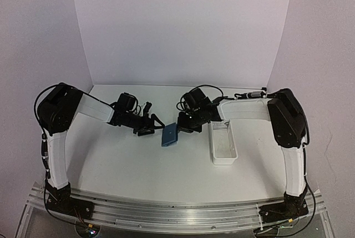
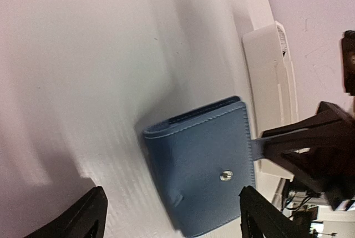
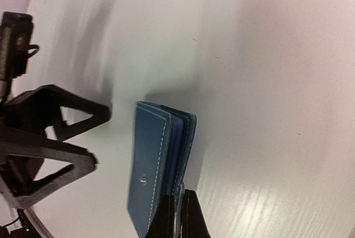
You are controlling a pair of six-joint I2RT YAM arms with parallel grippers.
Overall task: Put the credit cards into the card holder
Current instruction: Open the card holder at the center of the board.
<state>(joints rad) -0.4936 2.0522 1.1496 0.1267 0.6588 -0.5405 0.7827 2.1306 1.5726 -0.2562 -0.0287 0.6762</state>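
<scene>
The card holder point(image 1: 169, 136) is one small blue wallet, roughly square, with pale stitching along its edges and one small metal snap stud point(image 2: 224, 176) on its outer face. It is folded, and from the right wrist view its layers show edge-on, lighter blue between the two outer flaps. A short strap point(image 2: 257, 148) sticks out from one side. The wallet is at the middle of the white surface point(image 1: 138, 166), between the two arms' ends and just left of the tray. I cannot tell whether it lies fully flat or is tipped up at the held side.

The right fingers point(image 3: 192, 221) are pressed together, clamped on the card holder at its strap side. The left fingers point(image 2: 89, 218) stand wide apart, with the wallet in front of the gap between them. From the right wrist view a strip of bare surface shows between them and the wallet.

There is one long white rectangular tray point(image 1: 223, 159), which sits near the wallet but apart from it, beneath the right arm point(image 1: 288, 121). Something pale lies inside it, too faint to count as cards.

There are two arms. The left arm point(image 1: 61, 116) reaches in from the other side.
</scene>
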